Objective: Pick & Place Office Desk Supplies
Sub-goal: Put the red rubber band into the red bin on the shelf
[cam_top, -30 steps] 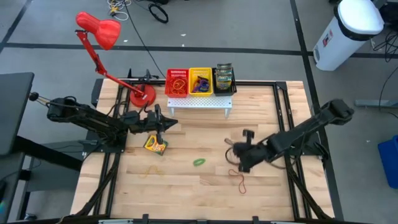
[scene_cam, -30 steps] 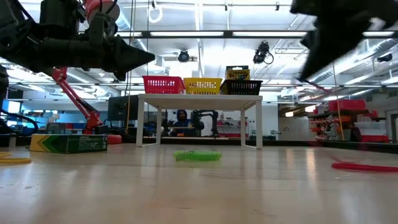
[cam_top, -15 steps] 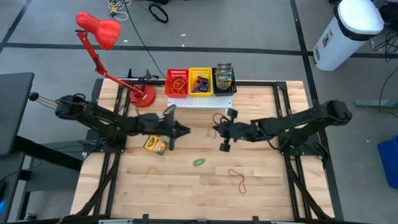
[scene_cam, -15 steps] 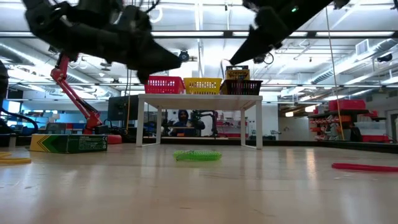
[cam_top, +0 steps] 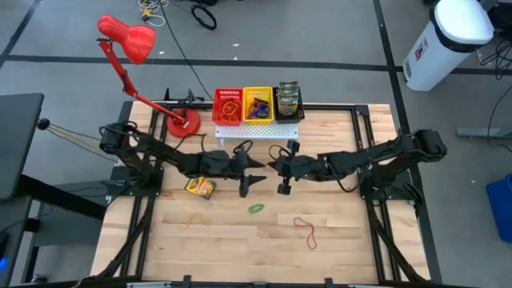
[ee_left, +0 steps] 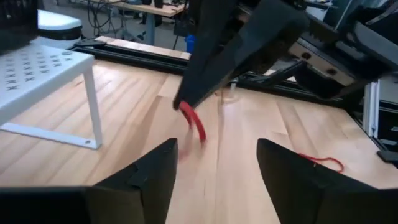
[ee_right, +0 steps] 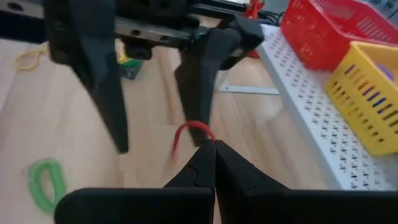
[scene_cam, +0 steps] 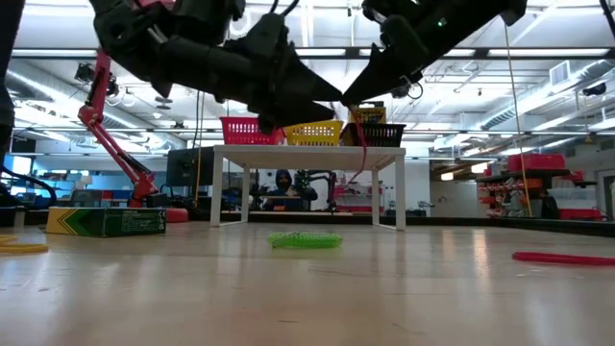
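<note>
While right tool (ee_right: pixel 208 149) pinches red rubber band (ee_right: pixel 186 132), left tool (ee_left: pixel 214 165) seemingly gapes.

Two arms, matte black throughout, built of slim jointed links with rounded joint housings. Thin black cables run along the links. Left claw (cam_top: pixel 254 170) and right claw (cam_top: pixel 274 166): each has two flat, tapered black fingers (ee_left: pixel 152 180) with angular, wedge-shaped tips.

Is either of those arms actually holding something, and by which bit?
The right tool pinches a thin red rubber band at one end of its loop. The open left tool holds nothing.
</note>
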Robot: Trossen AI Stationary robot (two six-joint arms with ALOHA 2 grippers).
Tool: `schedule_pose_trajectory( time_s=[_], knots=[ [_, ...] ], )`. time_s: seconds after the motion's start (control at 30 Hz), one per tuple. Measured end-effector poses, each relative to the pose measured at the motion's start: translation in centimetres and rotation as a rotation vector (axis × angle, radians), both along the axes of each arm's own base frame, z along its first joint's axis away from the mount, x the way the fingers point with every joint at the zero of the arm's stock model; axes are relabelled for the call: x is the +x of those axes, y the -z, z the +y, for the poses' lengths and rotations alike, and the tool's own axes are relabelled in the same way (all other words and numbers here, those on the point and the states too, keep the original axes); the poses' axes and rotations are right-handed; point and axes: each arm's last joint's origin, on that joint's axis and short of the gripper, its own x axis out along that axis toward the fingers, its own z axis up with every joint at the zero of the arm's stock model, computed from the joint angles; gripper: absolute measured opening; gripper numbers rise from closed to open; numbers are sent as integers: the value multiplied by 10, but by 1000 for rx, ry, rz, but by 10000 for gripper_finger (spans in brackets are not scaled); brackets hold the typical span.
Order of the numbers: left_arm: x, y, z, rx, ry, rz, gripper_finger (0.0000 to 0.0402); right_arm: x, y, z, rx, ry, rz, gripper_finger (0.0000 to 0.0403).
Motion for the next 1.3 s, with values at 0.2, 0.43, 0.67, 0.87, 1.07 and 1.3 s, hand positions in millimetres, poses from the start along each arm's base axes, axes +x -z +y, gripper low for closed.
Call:
schedule_pose_trajectory(
  time_s=[0.2,0.43,0.67,0.87,1.07,1.3],
  knots=[
    [5,-3,1,11,-53,-16,193,0,0,0,19,2,-9,3],
    [5,-2,3,79,-44,8,28,1,-1,0,22,1,-20,3],
    [0,-11,3,128,-42,12,7,3,-6,9,44,-29,-84,22],
    [-17,-35,6,185,-125,51,5,-1,-12,21,-42,44,-125,97],
    [-45,-74,10,215,-179,1,5,-5,-17,22,-73,57,-128,148],
    [-84,-133,30,302,-318,-41,5,-5,-16,22,-67,39,-118,77]
  ],
)
